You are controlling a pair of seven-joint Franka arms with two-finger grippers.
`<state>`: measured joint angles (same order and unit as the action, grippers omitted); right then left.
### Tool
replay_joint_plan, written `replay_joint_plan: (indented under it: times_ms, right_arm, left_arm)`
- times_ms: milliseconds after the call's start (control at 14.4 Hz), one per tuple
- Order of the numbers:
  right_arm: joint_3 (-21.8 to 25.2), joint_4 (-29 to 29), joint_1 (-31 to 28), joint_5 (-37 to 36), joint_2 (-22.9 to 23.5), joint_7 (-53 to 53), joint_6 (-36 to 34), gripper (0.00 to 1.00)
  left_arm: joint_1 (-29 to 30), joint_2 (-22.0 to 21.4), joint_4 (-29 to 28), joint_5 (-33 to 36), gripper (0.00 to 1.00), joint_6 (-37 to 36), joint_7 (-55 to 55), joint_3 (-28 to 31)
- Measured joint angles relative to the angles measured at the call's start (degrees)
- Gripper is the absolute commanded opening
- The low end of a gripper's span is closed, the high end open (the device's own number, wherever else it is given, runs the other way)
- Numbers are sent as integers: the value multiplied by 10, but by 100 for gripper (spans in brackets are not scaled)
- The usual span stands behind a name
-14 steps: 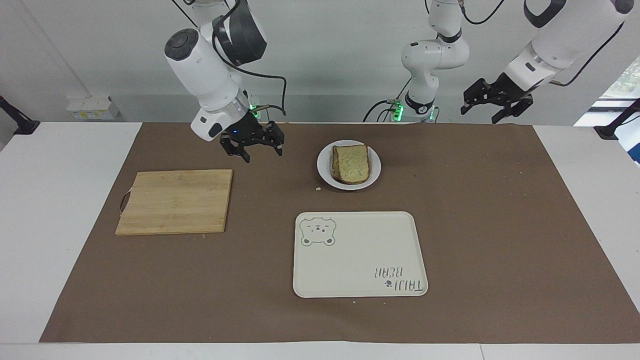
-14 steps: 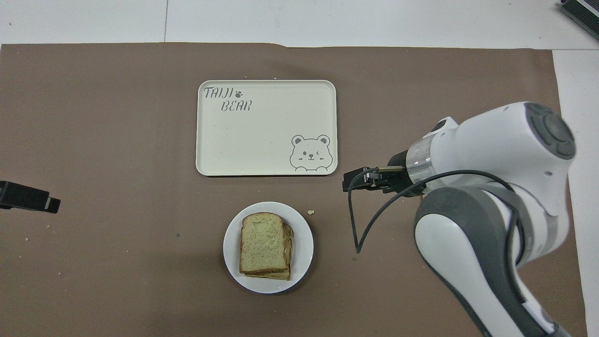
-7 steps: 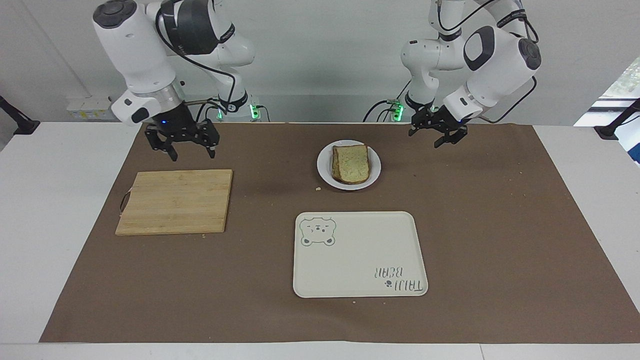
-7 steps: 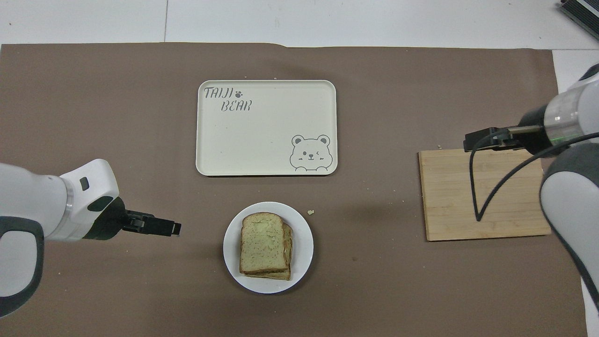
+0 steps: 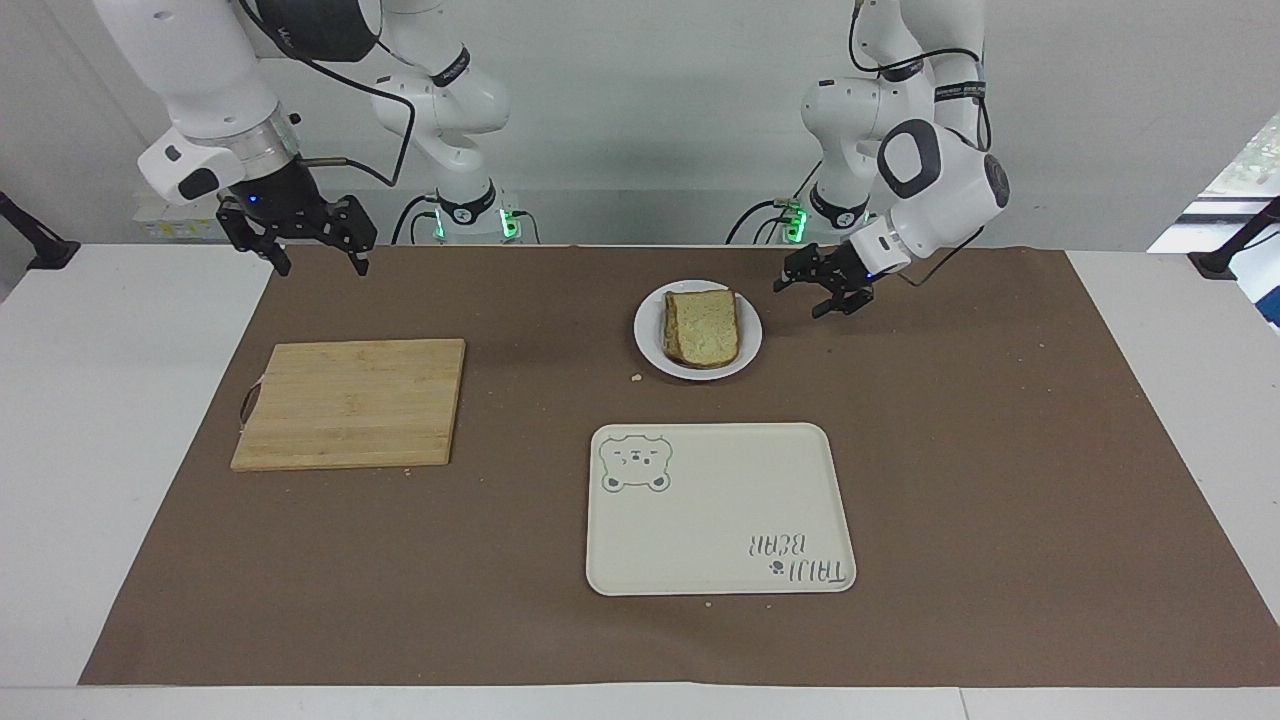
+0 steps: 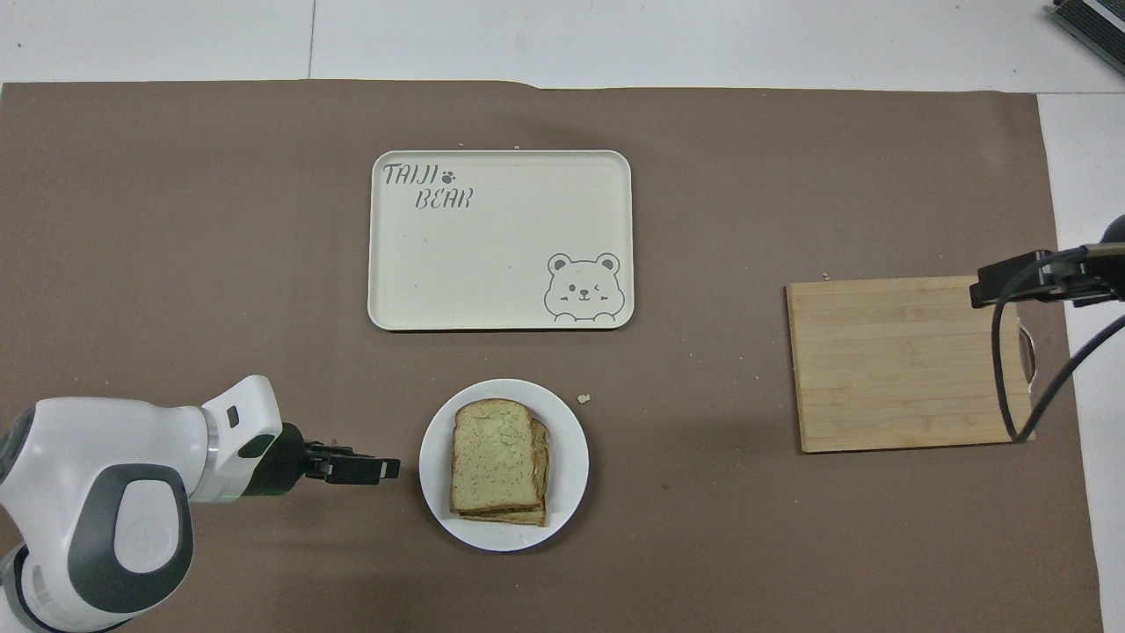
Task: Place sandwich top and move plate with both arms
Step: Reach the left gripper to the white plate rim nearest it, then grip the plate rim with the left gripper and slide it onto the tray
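Note:
The sandwich top (image 5: 703,325) lies as the upper slice of a stacked sandwich on the white plate (image 5: 648,342), near the robots' edge of the brown mat. In the overhead view the sandwich top (image 6: 492,453) sits square on the plate (image 6: 569,475), with a lower slice peeking out. My left gripper (image 5: 803,298) is open and empty, low beside the plate toward the left arm's end, a short gap from the rim; it also shows in the overhead view (image 6: 391,469). My right gripper (image 5: 318,268) is open and empty, raised over the mat's edge by the cutting board; it also shows in the overhead view (image 6: 980,293).
A cream tray with a bear drawing (image 5: 720,510) lies farther from the robots than the plate, also in the overhead view (image 6: 501,237). A wooden cutting board (image 5: 350,400) lies toward the right arm's end, also in the overhead view (image 6: 905,360). A crumb (image 5: 635,377) lies by the plate.
My right gripper has swung away from the plate, up and out toward its end of the table. My left gripper has come down and in to the plate's side. The sandwich has not moved.

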<state>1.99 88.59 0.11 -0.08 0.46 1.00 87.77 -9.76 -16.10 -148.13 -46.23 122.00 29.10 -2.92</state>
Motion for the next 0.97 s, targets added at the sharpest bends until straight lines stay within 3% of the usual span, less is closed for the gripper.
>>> replay_joint_plan:
  times_ms: [277,554,762,831,900,970]
  right_arm:
    - [-1,0,-5,0,2,0,0,100]
    - [-5,0,-5,0,2,0,0,100]
    - [-5,0,-5,0,2,0,0,100]
    - [-5,0,-5,0,2,0,0,100]
    - [-5,0,-5,0,2,0,0,100]
    - [-5,0,-5,0,2,0,0,100]
  left_arm:
    - [-17,25,-40,-116,73,64,76,0]
    - [-96,73,-44,-228,60,156,100,0]
    - [-117,82,-50,-240,26,167,104,1]
    - [-117,81,-52,-240,7,167,104,1]
    - [-117,81,-53,-241,0,167,105,1]
    - [-118,81,-54,-241,0,167,105,1]
